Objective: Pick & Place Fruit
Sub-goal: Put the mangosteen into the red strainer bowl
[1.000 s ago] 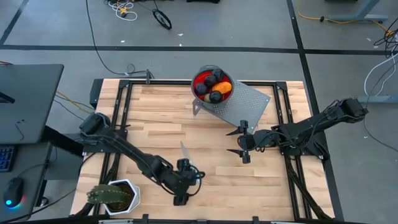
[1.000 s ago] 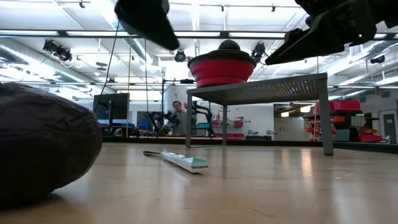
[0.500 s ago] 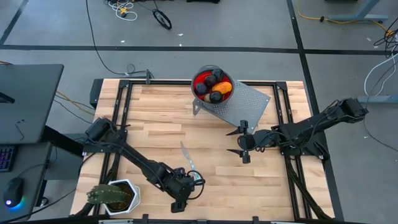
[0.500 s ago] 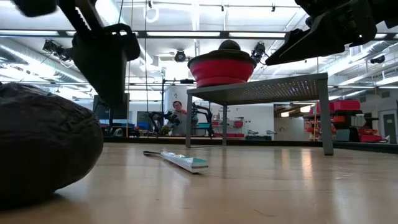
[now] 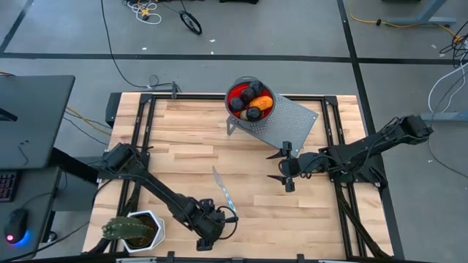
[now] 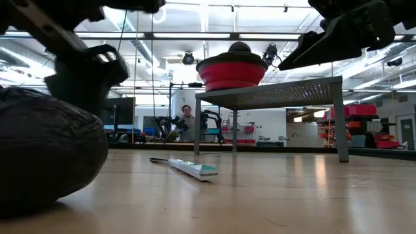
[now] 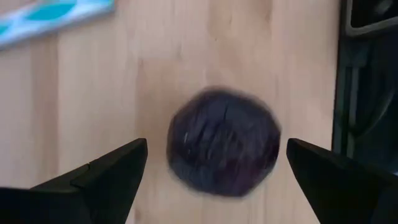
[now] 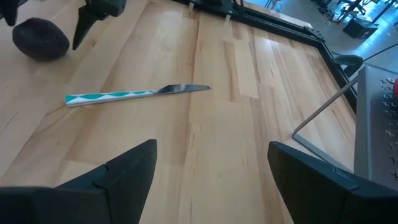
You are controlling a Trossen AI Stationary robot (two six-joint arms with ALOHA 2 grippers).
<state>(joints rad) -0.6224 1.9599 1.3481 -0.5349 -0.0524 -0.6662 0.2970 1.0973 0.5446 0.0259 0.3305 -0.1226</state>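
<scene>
A dark purple fruit (image 7: 224,142) lies on the wooden table near its near edge; it also fills the left of the low view (image 6: 45,153). My left gripper (image 7: 216,163) is open above it, pointing down, one finger on each side and apart from it. In the high view the gripper (image 5: 207,237) hides the fruit. More fruits, dark, orange and red, sit in a red bowl (image 5: 249,101) on a grey perforated stand (image 5: 292,120). My right gripper (image 5: 281,166) hangs open over the table's right half, in front of the stand.
A silver-and-teal knife (image 5: 221,188) lies flat just beyond the left gripper. A spiky green plant in a white pot (image 5: 131,230) stands at the near left corner. Black frame rails (image 5: 142,139) run along the table's sides. A person shows far off in the room (image 6: 188,117).
My left gripper has moved toward the table's near edge and slightly left, and has come down over the dark purple fruit, staying open. The fruit, the knife and the right arm have kept still.
</scene>
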